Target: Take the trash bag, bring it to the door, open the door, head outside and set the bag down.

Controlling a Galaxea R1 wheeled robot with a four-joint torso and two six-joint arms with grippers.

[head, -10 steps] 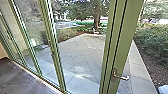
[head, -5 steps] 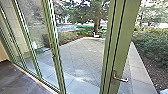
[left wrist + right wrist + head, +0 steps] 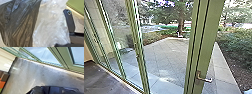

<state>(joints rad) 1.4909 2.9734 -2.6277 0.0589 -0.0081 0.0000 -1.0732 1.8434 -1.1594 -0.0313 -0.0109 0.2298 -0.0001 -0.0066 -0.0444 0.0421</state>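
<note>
Presently, how your grippers stand, apart or together, I cannot tell. Close by the left one is the bag, likely picked and carried; the door looks closed, so opening, exit and putting down remain.

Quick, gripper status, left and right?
Left gripper: open or closed can't be told; the trash bag shows large in that wrist view.
Right gripper: can't be told either; its wrist view faces floor beside green-framed glass.

We see a green-framed door with a metal handle, glass panels, paving, a tree and bushes.
</note>
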